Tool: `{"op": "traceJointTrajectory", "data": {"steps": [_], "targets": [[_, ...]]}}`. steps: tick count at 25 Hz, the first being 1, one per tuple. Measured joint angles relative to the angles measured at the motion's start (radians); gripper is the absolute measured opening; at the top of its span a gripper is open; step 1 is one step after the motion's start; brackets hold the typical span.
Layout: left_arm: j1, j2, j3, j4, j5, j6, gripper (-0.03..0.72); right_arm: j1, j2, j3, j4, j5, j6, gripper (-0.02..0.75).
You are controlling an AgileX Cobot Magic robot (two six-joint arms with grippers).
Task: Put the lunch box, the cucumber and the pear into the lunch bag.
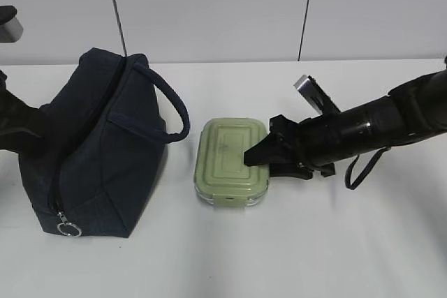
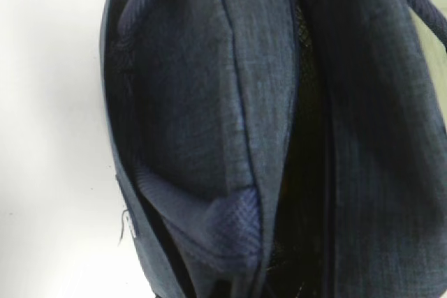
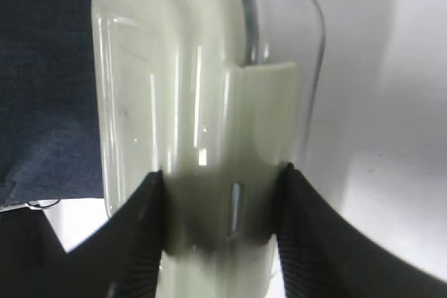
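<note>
Slanted front view of table (image 1: 335, 242); wrist cameras close on bag (image 2: 279, 102) and box (image 3: 174, 102).

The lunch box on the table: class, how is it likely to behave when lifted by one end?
The lunch box looks like clear glass under a green lid, so probably heavy and breakable. Its smooth walls may slip between the right gripper jaws. Flat-bottomed, it should not roll.

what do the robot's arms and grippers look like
The right arm is a glossy black tube with a loose black cable loop beneath and a silver-tipped part above. The right gripper has black, wedge-shaped, ribbed fingers. The left arm shows only as black.
</note>
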Motion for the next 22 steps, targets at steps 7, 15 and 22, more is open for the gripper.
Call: {"op": "traceJointTrajectory", "data": {"steps": [7,15,22], "targets": [[0.000,0.000,0.000,0.000,0.001,0.000,-0.015,-0.027,-0.205,-0.024,-0.038,-0.012,-0.005,0.335],[0.000,0.000,0.000,0.000,0.003,0.000,-0.015,0.119,-0.265,-0.293,-0.049,0.022,0.018,0.335],[0.000,0.000,0.000,0.000,0.004,0.000,-0.015,0.290,-0.139,-0.521,-0.052,-0.054,0.018,0.335]]}}
